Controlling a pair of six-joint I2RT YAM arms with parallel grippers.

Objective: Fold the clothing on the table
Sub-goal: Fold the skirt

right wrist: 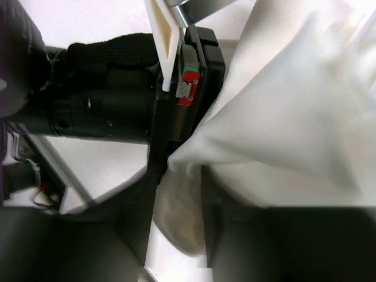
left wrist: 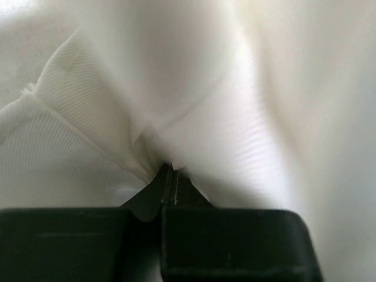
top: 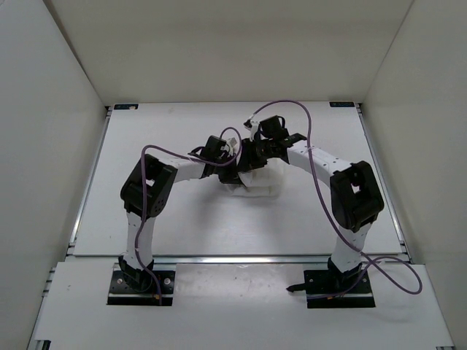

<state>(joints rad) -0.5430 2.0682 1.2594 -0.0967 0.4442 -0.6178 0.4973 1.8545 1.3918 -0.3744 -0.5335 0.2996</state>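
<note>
The clothing (top: 258, 183) is a white ribbed fabric bunched in a small heap at the middle of the table (top: 182, 226). Both arms meet over it. My left gripper (left wrist: 168, 171) is shut, and a pinched fold of the clothing (left wrist: 205, 88) fans out from its tips. In the top view the left gripper (top: 235, 173) sits at the heap's left edge. My right gripper (right wrist: 181, 169) has its fingers apart, with a corner of the clothing (right wrist: 282, 111) lying loosely in the gap. From above, the right gripper (top: 253, 157) is just behind the heap.
The left arm's black wrist and camera (right wrist: 111, 106) sit right against my right gripper. Purple cables (top: 306, 138) loop over both arms. Silver rails (top: 383, 182) edge the table, and white walls close in on three sides.
</note>
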